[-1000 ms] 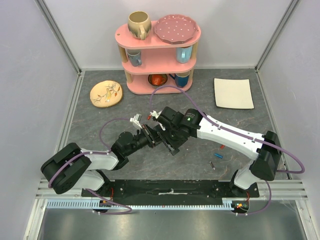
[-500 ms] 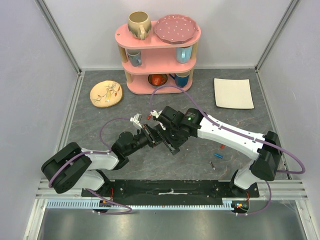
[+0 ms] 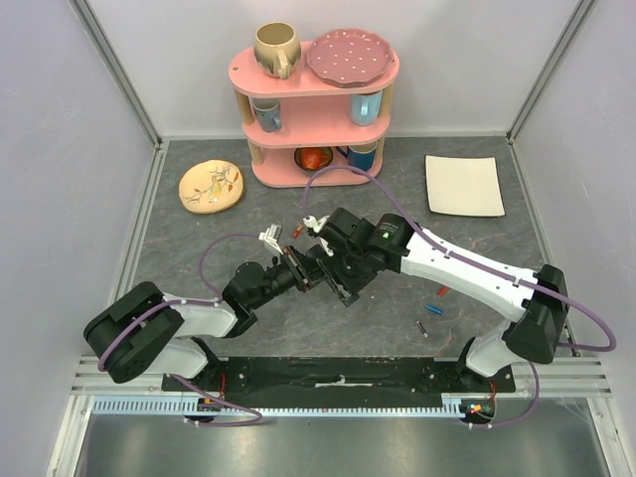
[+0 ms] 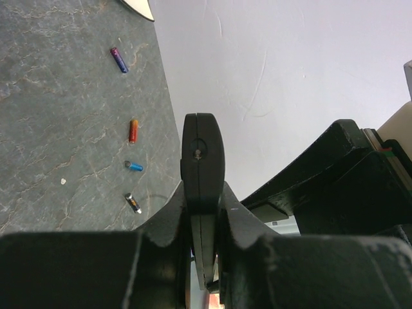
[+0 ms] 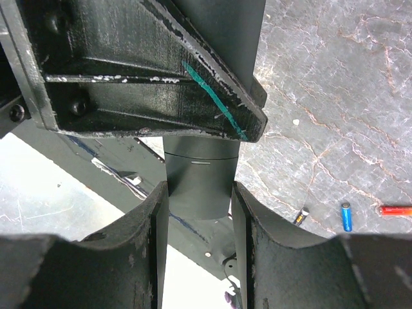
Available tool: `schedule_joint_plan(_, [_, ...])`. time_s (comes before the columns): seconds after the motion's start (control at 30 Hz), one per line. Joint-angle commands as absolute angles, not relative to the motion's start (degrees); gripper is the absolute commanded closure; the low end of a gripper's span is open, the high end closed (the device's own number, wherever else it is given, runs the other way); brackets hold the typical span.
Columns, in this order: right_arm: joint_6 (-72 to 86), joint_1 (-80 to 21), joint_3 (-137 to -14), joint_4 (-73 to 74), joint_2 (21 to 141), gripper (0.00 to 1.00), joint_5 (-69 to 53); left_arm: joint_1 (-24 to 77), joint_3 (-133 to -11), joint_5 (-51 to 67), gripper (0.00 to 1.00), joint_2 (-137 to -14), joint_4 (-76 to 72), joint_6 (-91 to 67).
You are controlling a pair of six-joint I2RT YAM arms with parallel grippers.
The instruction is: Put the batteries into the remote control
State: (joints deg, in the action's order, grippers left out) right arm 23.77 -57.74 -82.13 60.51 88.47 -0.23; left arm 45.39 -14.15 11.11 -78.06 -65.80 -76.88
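A: So where's the remote control [image 4: 201,154]?
B: Pinched from both sides — my left gripper [image 4: 205,222] and right gripper [image 5: 198,193] are each clamped on it. The batteries [image 4: 132,131] lie loose on the table [image 4: 58,96].

The left pincer [image 4: 205,225] fills the bottom of the view. Its two dark fingers [image 4: 166,226] press against either side of the remote [image 4: 201,151], which stands edge-on and pokes up past them. To the left, on the grey table [image 4: 51,96], four cells lie in a loose line, each apart from the next: a blue-purple battery [image 4: 118,60] farthest up, then an orange battery [image 4: 133,131], a blue battery [image 4: 134,167] and a grey battery [image 4: 133,203]. The black bulk of the other arm [image 4: 347,174] crowds the right, with a white wall [image 4: 290,51] behind.
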Motion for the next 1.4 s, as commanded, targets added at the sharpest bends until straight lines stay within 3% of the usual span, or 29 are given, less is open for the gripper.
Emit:
schedule_joint_plan(0.0, [22.3,-55.9,-81.2,54.4,85.6,0.72,0.1,46.8,-16.3,17.2,0.98,-75.9,-69.5,-78.6])
schedule_joint_plan(0.33, [21.8,-56.0,-80.3,54.9,83.2,0.6,-3.2,45.2,-16.5,15.9,0.98,-75.1,-66.1,-77.6])
schedule_joint_plan(0.57, [21.9,-56.2,-80.4,55.0,82.4,0.46,-3.4,45.1,-16.7,16.0,0.98,-75.3,-65.7,-77.3])
schedule_joint_plan(1.0, [21.9,-56.6,-81.5,54.7,81.2,0.42,-2.1,44.4,-17.3,16.1,0.98,-74.8,-63.2,-76.5])
schedule_joint_plan(1.37, [20.9,-59.5,-75.3,46.0,75.5,0.44,9.3,41.7,-19.6,15.8,0.98,-70.8,-50.4,-74.2])
